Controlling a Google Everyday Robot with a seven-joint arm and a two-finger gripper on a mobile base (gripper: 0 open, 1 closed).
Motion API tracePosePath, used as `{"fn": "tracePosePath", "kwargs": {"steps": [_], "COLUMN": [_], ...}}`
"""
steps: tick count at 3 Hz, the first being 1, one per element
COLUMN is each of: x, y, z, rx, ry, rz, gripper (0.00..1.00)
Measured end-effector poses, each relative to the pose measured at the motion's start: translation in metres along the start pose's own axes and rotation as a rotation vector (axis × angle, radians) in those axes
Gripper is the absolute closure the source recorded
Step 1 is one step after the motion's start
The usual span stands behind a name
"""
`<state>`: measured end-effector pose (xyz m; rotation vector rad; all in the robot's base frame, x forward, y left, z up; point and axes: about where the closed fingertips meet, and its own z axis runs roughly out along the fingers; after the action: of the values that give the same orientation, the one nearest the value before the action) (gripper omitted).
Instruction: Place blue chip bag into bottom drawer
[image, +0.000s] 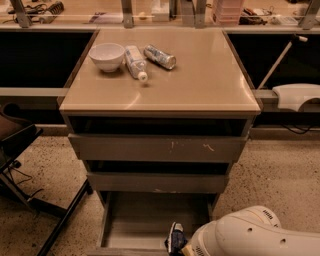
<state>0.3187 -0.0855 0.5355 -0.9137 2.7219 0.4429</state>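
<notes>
The bottom drawer (135, 220) is pulled out, a shallow grey tray below two scuffed upper drawers. The blue chip bag (175, 238), dark blue with white marks, stands at the drawer's front right, at the picture's lower edge. My white arm (255, 235) fills the lower right corner and reaches to the bag. The gripper (186, 248) is at the bag's right side, mostly hidden behind the arm's casing and cut off by the picture's edge.
On the cabinet top (200, 80) lie a white bowl (106, 55), a clear plastic bottle with a white cap (135, 62) and a silver can (160, 56). A dark chair (20, 150) with a slanted leg stands at the left. A white object (297, 95) sits on the right ledge.
</notes>
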Motion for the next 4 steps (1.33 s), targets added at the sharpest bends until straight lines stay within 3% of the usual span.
{"fn": "tracePosePath", "kwargs": {"steps": [1,2,3,4], "x": [-0.005,-0.047,-0.092,-0.105], "y": [-0.007,-0.043,-0.086,-0.115], "z": [0.017,0.022,0.008,0.008], "rx": [-0.056,-0.101,-0.121,-0.108], "ry": [-0.053,-0.259,-0.489,-0.566], "rz": [0.013,0.072,0.091,0.089], "gripper": [1.0,1.0,1.0,1.0]}}
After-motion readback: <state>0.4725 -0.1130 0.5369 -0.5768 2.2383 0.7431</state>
